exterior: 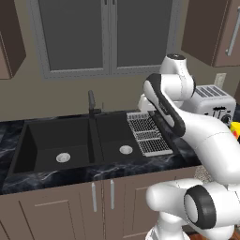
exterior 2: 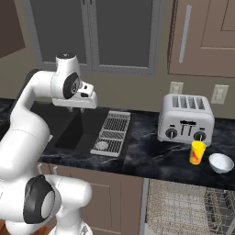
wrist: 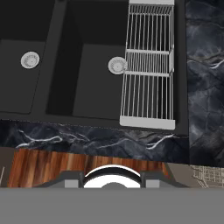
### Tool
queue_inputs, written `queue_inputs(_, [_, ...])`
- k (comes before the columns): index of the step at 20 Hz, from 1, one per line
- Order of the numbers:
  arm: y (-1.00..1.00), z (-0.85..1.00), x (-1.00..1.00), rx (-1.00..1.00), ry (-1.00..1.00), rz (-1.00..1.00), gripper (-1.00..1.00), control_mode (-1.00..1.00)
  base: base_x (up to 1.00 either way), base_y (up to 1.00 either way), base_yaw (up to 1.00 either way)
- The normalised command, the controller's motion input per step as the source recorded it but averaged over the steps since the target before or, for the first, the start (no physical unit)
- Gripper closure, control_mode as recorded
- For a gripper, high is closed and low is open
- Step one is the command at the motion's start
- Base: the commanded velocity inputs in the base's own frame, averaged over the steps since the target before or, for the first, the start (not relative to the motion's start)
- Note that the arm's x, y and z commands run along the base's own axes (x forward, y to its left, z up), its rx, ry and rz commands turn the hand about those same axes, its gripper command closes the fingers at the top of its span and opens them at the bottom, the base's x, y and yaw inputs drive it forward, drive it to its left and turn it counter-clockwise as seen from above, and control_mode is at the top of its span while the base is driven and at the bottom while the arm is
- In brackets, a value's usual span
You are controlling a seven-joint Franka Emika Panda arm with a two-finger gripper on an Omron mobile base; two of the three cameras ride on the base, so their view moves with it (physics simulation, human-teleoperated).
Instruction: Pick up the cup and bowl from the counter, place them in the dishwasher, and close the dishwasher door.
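Observation:
A yellow cup point(exterior 2: 197, 152) with a red mark stands on the black veined counter point(exterior 2: 151, 156), in front of the toaster. A white bowl point(exterior 2: 221, 163) sits just right of the cup, near the counter's front edge. Below them the dishwasher's grey wire rack point(exterior 2: 183, 206) is slid out; one corner of the rack point(wrist: 208, 173) appears low in the hand view. The dishwasher door is out of view. My gripper point(exterior 2: 75, 109) hangs over the right sink basin, far left of the cup and bowl, holding nothing. The frames do not show how wide its jaws stand.
A silver four-slot toaster point(exterior 2: 186, 119) stands behind the cup. A ribbed grey drying rack point(exterior 2: 111, 134) lies across the right side of the right sink basin. A black faucet point(exterior: 92, 105) rises behind the sink. Wooden floor point(wrist: 43, 168) lies below the counter's edge.

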Motion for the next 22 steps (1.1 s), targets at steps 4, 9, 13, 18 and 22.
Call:
queue_inputs(4, [-0.01,-0.04,0.00,0.00,0.00,0.00,-1.00,-1.00,0.00,0.00,0.00])
queue_inputs(9, [-0.06,-0.14,0.00,-0.03,0.00,0.00,-1.00,-1.00,0.00,0.00,0.00])
queue_inputs(13, [-0.05,-0.19,0.00,-0.05,0.00,0.00,-1.00,-1.00,0.00,0.00,0.00])
queue_inputs(18, [-0.11,-0.13,0.00,-0.05,0.00,0.00,-1.00,-1.00,0.00,0.00,0.00])
queue_inputs(22, [-0.20,-0.07,0.00,-0.04,0.00,0.00,-1.00,-1.00,0.00,0.00,0.00])
